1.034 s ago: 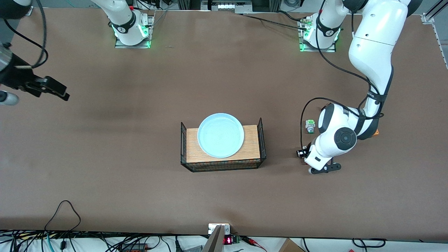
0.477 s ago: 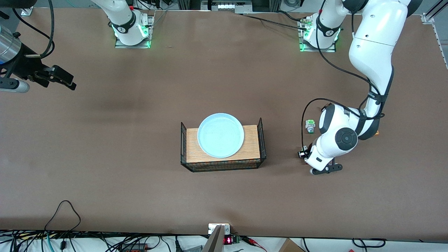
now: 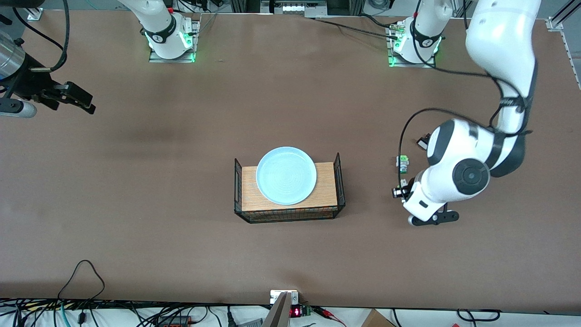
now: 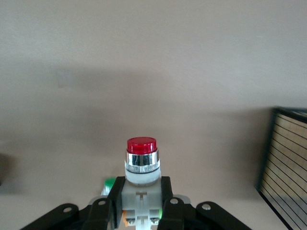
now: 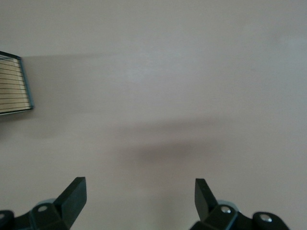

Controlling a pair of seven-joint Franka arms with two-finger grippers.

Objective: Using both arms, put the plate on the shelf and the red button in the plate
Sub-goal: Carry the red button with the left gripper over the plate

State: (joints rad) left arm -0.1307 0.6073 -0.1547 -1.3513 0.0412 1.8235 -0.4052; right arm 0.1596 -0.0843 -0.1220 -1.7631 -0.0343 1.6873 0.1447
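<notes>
The pale blue plate [image 3: 286, 175] lies on the wooden board inside the wire basket [image 3: 237, 181] at the table's middle. My left gripper [image 3: 399, 191] [image 4: 140, 192] is shut on the grey body of the red button [image 4: 142, 152], whose red tip points out past the fingers. It hangs well above the table, between the basket and the left arm's end. My right gripper [image 3: 78, 101] [image 5: 138, 187] is open and holds nothing, over bare table at the right arm's end.
A similar switch with a green tip [image 3: 402, 163] stands on the table beside the left gripper. The basket's black wire end wall [image 4: 288, 163] [image 5: 14, 86] shows at the edge of both wrist views. Cables run along the table's near edge.
The left gripper has shut on the red button and risen with it, the arm swinging slightly toward its end of the table. The right gripper has drifted a little toward the robots' bases.
</notes>
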